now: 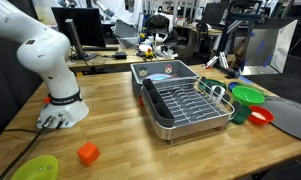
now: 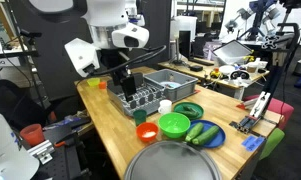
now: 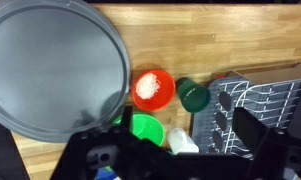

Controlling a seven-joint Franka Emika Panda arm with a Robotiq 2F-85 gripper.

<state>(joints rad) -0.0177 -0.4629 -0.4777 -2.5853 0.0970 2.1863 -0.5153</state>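
Note:
My gripper (image 2: 126, 86) hangs open over the near end of the grey wire dish rack (image 2: 148, 97), holding nothing. In the wrist view its two dark fingers frame two cups, with the rack (image 3: 258, 95) under the right finger. Between the fingers stand a white cup (image 3: 181, 143) and a dark green cup (image 3: 194, 95). A red bowl (image 3: 152, 88) holding something white and a bright green bowl (image 3: 146, 128) sit just to the left. The gripper is out of frame in the exterior view that shows my arm's base.
A large grey round tray (image 3: 52, 62) fills the left of the wrist view. A blue plate with green vegetables (image 2: 202, 133) lies by the bowls. A grey bin (image 1: 165, 72) stands behind the rack (image 1: 185, 100). An orange block (image 1: 87, 153) and a yellow-green plate (image 1: 35, 168) lie near my arm's base (image 1: 60, 105).

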